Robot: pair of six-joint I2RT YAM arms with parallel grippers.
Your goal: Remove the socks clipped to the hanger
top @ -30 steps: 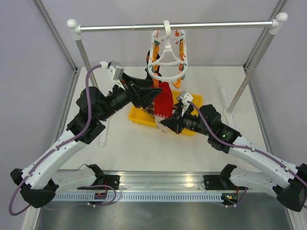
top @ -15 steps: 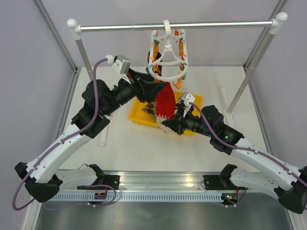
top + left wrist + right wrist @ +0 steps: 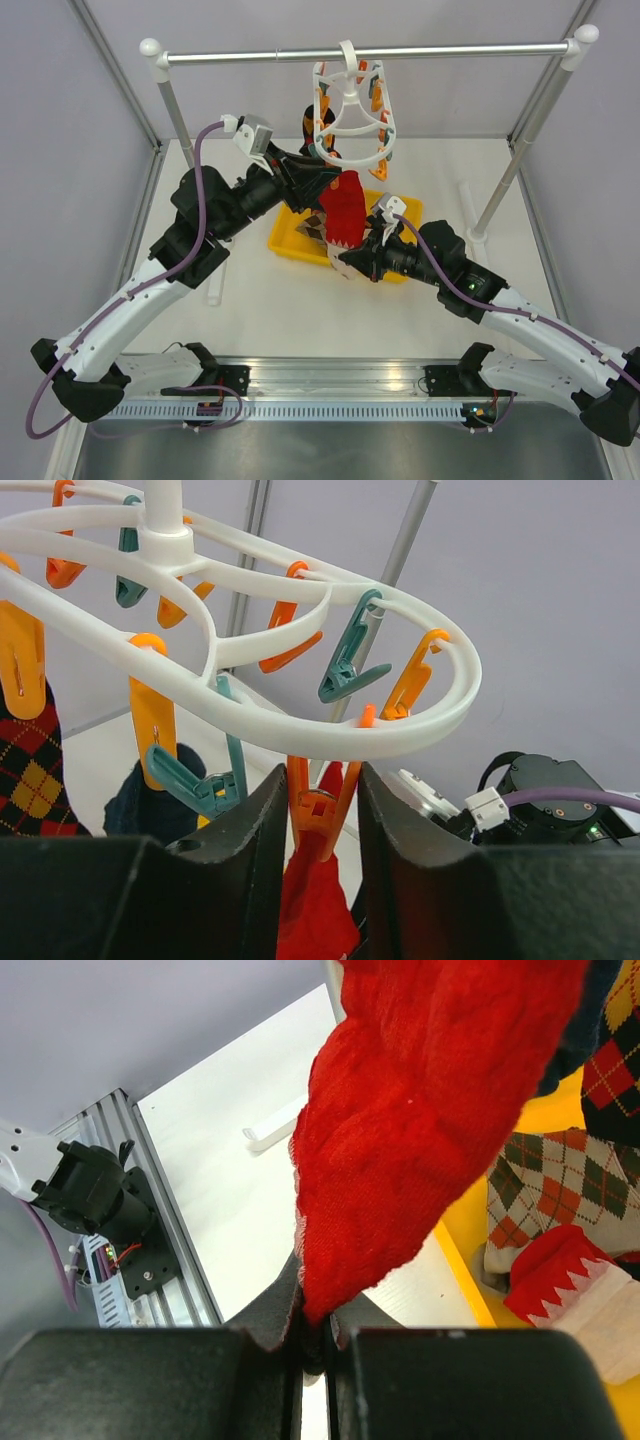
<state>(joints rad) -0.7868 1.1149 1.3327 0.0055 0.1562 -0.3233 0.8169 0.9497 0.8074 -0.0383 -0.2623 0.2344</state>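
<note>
Two wrist views give me what the top view cannot. The left one shows the left fingers (image 3: pixel 250 860) drawn narrow, pressing both sides of an orange peg (image 3: pixel 320 805) on the white hanger (image 3: pixel 300 730), with a red sock (image 3: pixel 315 910) clipped below it. The right one shows the right fingers (image 3: pixel 450 1380) pinched on that sock's lower edge. From above, the sock hides part of the yellow tray (image 3: pixel 285 240) of argyle socks (image 3: pixel 560 1185) on the table (image 3: pixel 260 300). The hanger hangs from the silver rail (image 3: pixel 450 50).

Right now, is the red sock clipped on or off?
On. The red sock hangs from an orange peg under the white hanger.
</note>
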